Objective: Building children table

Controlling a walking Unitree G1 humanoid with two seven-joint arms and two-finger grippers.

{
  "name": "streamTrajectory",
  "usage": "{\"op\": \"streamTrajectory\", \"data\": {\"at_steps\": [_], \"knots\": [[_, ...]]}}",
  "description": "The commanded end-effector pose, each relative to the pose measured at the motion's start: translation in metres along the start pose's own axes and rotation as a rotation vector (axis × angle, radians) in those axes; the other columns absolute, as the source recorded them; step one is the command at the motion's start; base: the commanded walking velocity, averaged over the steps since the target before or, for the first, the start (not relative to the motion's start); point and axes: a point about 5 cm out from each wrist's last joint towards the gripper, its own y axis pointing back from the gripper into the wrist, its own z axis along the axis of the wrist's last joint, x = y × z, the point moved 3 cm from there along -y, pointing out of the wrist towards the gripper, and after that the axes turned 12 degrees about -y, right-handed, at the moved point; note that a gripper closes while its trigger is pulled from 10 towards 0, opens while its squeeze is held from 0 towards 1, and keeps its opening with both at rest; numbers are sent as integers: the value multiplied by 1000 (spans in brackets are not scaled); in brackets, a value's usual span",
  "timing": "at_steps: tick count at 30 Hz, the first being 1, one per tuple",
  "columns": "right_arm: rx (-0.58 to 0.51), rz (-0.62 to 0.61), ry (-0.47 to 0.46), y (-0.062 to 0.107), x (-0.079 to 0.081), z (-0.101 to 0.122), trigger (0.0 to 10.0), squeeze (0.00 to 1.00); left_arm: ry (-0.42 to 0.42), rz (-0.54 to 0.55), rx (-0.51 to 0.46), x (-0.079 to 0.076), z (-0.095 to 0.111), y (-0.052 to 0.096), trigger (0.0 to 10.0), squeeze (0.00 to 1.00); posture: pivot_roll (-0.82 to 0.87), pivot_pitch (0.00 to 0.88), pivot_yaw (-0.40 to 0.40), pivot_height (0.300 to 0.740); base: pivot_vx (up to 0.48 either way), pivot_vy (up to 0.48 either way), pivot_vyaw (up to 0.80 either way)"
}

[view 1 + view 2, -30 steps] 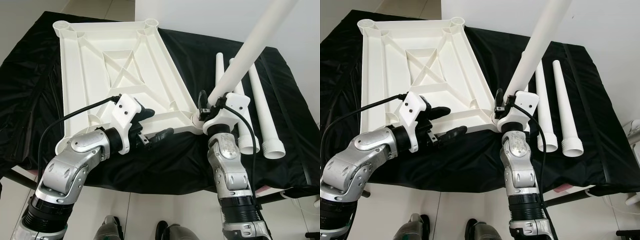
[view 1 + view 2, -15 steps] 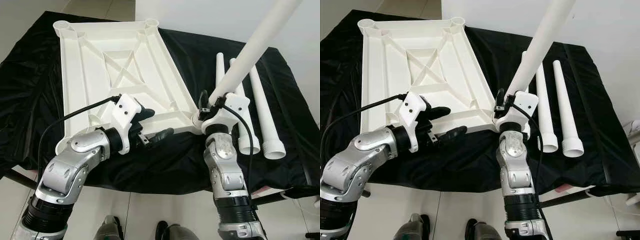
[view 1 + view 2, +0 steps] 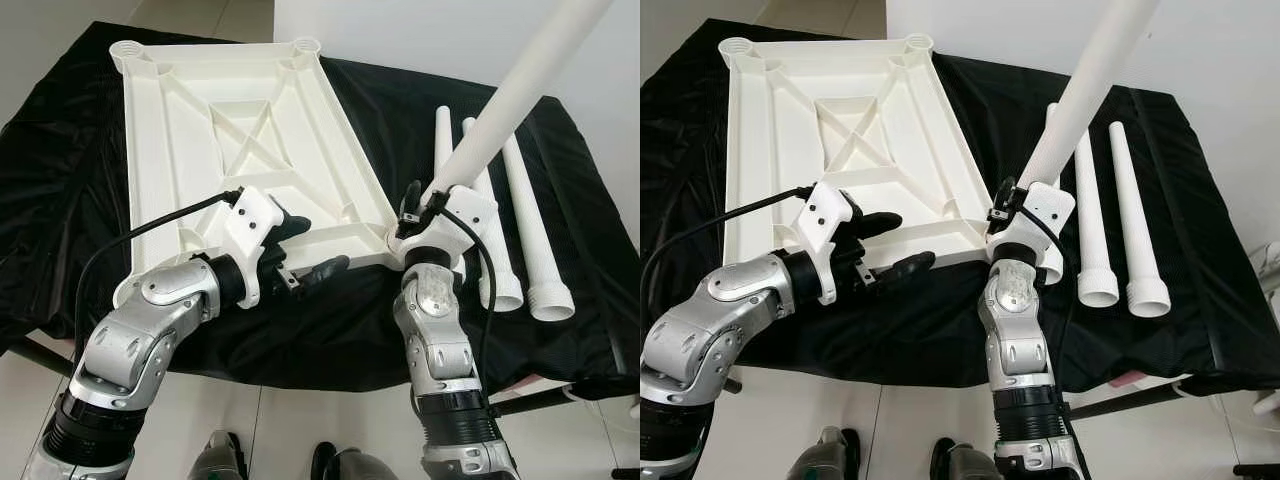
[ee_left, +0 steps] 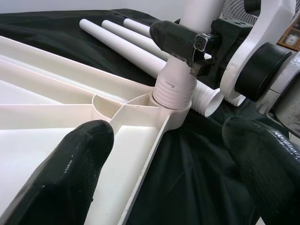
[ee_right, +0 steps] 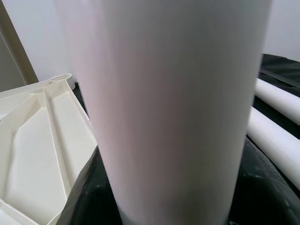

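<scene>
White plastic top (image 3: 240, 130) lies underside-up on the black cloth (image 3: 60, 170), its near right socket (image 4: 171, 101) taking the first leg (image 3: 500, 110) clamped by the right gripper (image 3: 418, 205), left gripper (image 3: 300, 250) spread wide astride its near edge, three legs (image 3: 520, 215) beside it waiting.

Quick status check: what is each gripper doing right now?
Left gripper: open, fingers straddling the tabletop near edge, holding nothing.
Right gripper: shut on the table leg at the corner socket.

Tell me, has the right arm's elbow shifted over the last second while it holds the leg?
Yes. Below the right tool gripping the table leg, the forearm has swung toward the robot's left, judged against the tabletop corner.
</scene>
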Motion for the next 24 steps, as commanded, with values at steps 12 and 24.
{"op": "streamTrajectory", "data": {"at_steps": [12, 24], "knots": [[165, -184, 18, 16, -22, -42, 10000, 0, 7, -1, 2, -3, 0, -1, 10000, 0, 127, 209, -82, 740, 0, 0, 0], [126, -96, -26, 13, -16, -34, 10000, 1000, 7, -2, 0, -4, 0, -1, 10000, 0, 126, 200, -83, 740, 0, 0, 0]]}}
